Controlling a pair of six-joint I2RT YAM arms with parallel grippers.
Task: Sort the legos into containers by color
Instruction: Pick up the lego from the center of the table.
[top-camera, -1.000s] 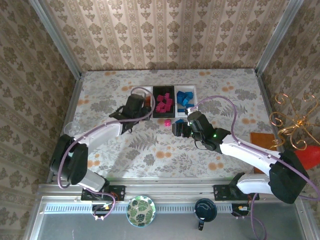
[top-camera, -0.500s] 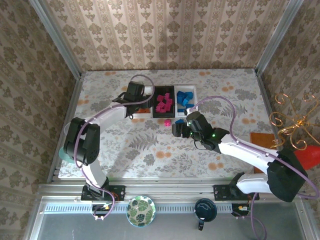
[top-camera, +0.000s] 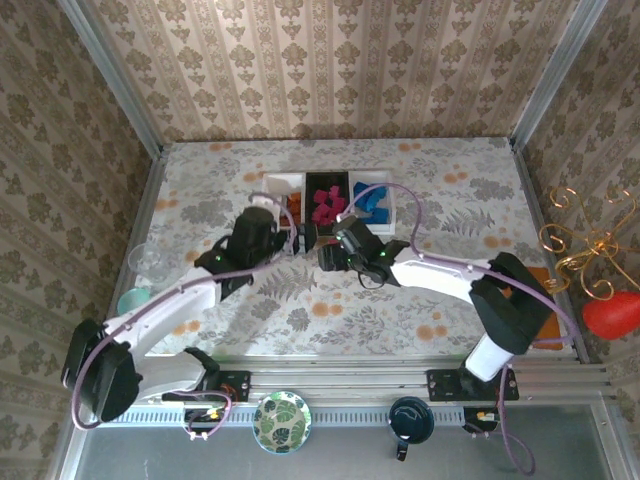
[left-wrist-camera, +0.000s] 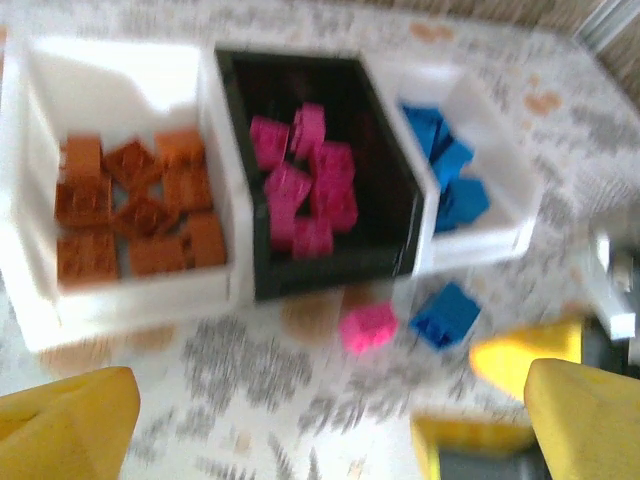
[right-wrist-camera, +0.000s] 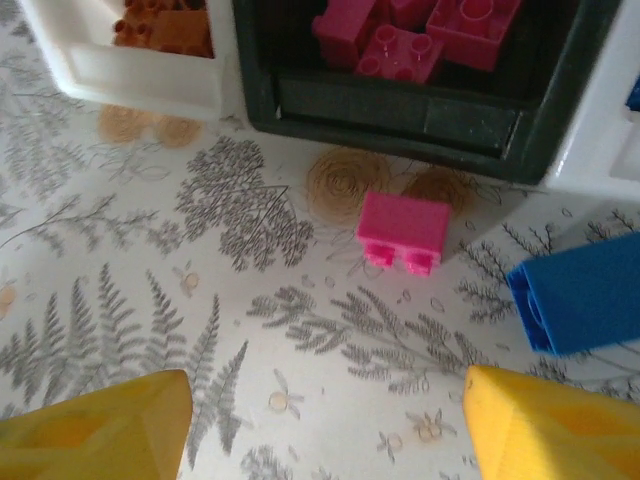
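Note:
Three joined trays stand at the far middle of the table: the left white tray (top-camera: 280, 184) (left-wrist-camera: 125, 290) holds orange-brown legos (left-wrist-camera: 135, 205), the black tray (top-camera: 326, 182) (left-wrist-camera: 325, 275) holds pink ones (left-wrist-camera: 305, 190), and the right white tray (top-camera: 385, 190) (left-wrist-camera: 500, 190) holds blue ones (left-wrist-camera: 445, 165). A loose pink lego (left-wrist-camera: 367, 327) (right-wrist-camera: 403, 230) and a loose blue lego (left-wrist-camera: 445, 313) (right-wrist-camera: 580, 292) lie on the table just in front of the trays. My right gripper (top-camera: 328, 257) (right-wrist-camera: 320, 430) is open, just short of the pink one. My left gripper (top-camera: 300, 238) (left-wrist-camera: 325, 430) is open and empty beside it.
A round green plate (top-camera: 281, 421) and a dark mug (top-camera: 410, 418) sit on the near rail. A clear cup (top-camera: 150, 262) stands at the left edge. A gold wire ornament (top-camera: 580, 240) and a red object (top-camera: 610, 315) are at the right. Patterned walls enclose the table.
My left gripper has drawn back from over the orange tray toward the near side. My right gripper has shifted left, closing in on the loose pink and blue legos.

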